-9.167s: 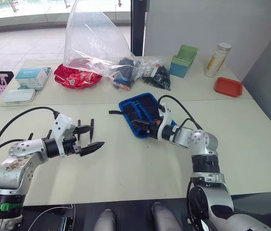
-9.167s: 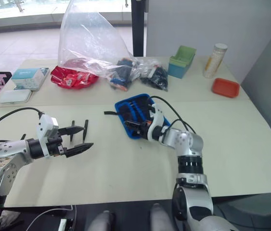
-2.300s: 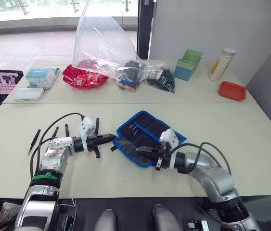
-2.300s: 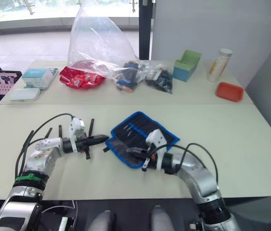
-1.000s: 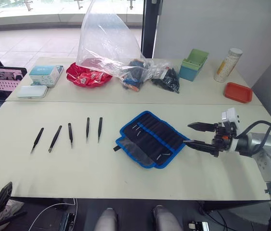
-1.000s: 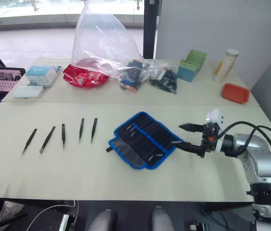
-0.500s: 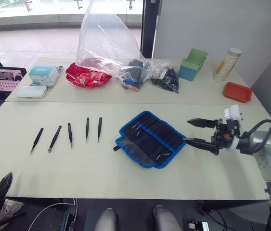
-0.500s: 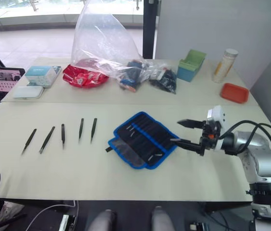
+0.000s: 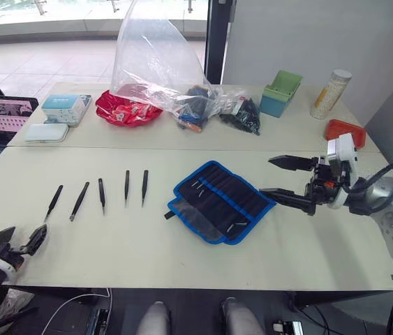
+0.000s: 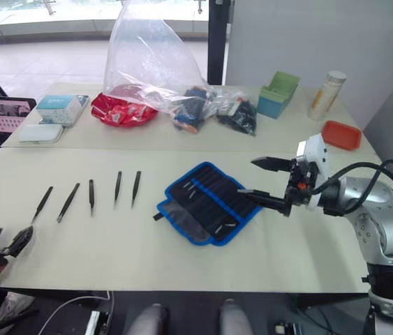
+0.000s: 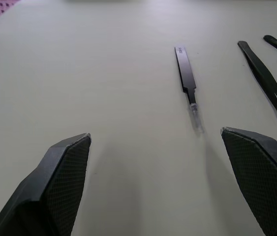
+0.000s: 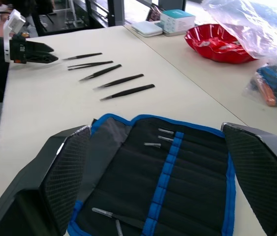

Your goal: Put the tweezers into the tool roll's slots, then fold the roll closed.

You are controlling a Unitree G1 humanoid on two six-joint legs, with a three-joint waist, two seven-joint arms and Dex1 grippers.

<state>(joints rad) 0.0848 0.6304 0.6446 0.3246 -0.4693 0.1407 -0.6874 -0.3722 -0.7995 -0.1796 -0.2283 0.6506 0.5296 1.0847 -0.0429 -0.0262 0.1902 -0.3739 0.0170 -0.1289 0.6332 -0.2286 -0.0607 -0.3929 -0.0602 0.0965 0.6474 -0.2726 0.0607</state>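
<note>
Change since half a second before: the right gripper [image 9: 285, 178] had risen a little and drawn nearer the roll's right edge; the left gripper [image 9: 20, 243], previously at the bottom-left margin of the head view, had come up over the near-left table edge.

Item 1. Five slim black pointed tweezers [image 9: 100, 193], lying loose in a row on the cream table [image 9: 182, 251], well apart from the roll, to its left. None slotted. In the left wrist view the nearest tweezer [image 11: 187, 78] lay ahead, between the two fingers.

Item 2. Flat dark navy fabric tool roll with bright blue edging [image 9: 220, 201], unrolled and open at table centre, inner face up. Its row of narrow stitched slots [image 12: 177, 172] showed a few small pale metal pieces. Short black strap [image 9: 170, 214] projecting at the left end.

Item 3. Right gripper, fingers spread wide, holding nothing, hovering just beside the roll's right edge.

Item 4. Left gripper, fingers apart, empty, near the table's left front corner, short of the tweezers.

Item 5. Background, far table: large clear plastic bag [image 9: 151, 59], red fluted dish [image 9: 124, 110], green box [image 9: 280, 93], pale cylindrical canister [image 9: 329, 84], red shallow tray [image 9: 345, 132], teal carton [image 9: 65, 108].
</note>
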